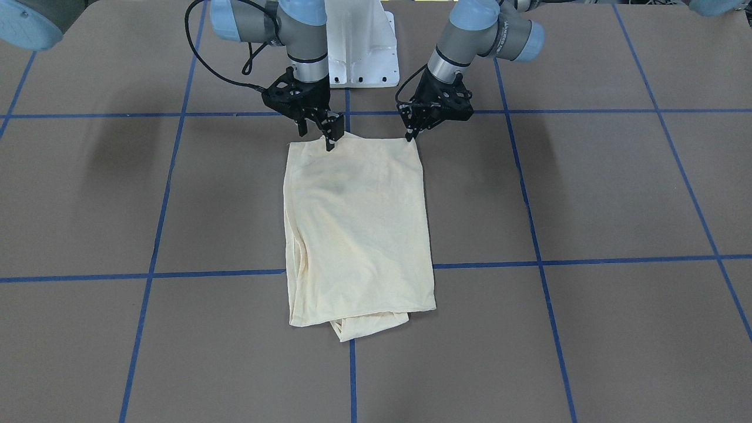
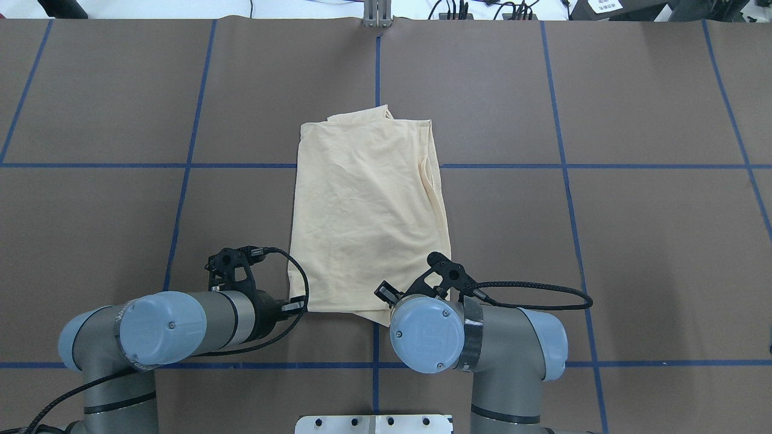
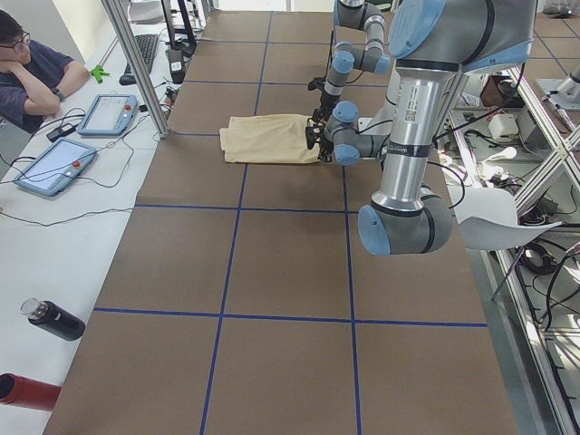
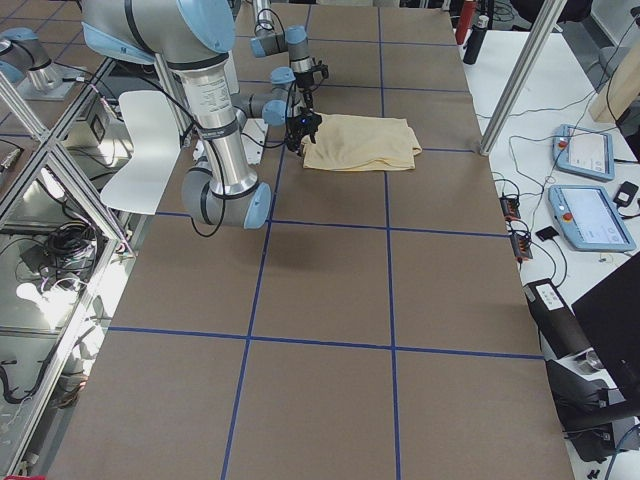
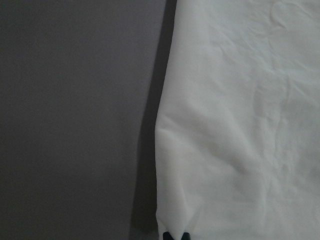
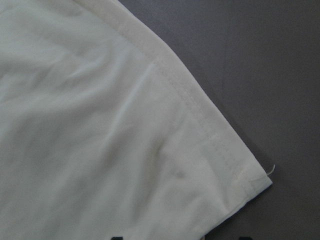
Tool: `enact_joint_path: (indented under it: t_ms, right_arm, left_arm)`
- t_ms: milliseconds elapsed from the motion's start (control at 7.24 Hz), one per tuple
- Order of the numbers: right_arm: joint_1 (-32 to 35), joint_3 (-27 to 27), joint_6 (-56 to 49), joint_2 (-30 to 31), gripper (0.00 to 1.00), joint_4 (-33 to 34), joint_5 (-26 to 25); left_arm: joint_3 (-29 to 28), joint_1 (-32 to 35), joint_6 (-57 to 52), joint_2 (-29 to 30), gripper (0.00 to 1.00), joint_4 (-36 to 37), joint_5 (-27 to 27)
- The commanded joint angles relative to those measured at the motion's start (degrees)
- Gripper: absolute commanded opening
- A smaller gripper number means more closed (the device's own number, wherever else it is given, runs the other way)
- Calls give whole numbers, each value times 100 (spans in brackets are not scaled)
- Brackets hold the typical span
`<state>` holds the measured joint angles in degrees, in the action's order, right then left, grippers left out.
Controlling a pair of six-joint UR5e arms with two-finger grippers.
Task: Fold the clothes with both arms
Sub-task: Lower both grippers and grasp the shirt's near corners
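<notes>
The cream shirt [image 1: 358,223] is lying folded into a long rectangle in the middle of the table [image 1: 587,194], its robot-side edge under both grippers; the left gripper [image 1: 409,137] is apparently pinching one corner with fingers drawn together, while the right gripper [image 1: 317,136] is standing spread over the other corner, gripping nothing. To my judgement the right should be closing on every layer before both are lifting evenly, keeping the edge taut; I am counting one shirt, two grippers, one table.
</notes>
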<state>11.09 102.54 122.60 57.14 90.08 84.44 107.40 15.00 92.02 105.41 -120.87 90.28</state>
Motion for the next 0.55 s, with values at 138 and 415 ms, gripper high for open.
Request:
enact_joint_path:
  t_ms: [138,415]
  right_arm:
    - [-28,-155,194,-115,62,-8,-51]
    - [-28,-155,483,-106,4,-26,-103]
  left_arm:
    - [9,-6,0,-3,0,-7,-19]
    - [53,3,0,-3,0,-7,-19]
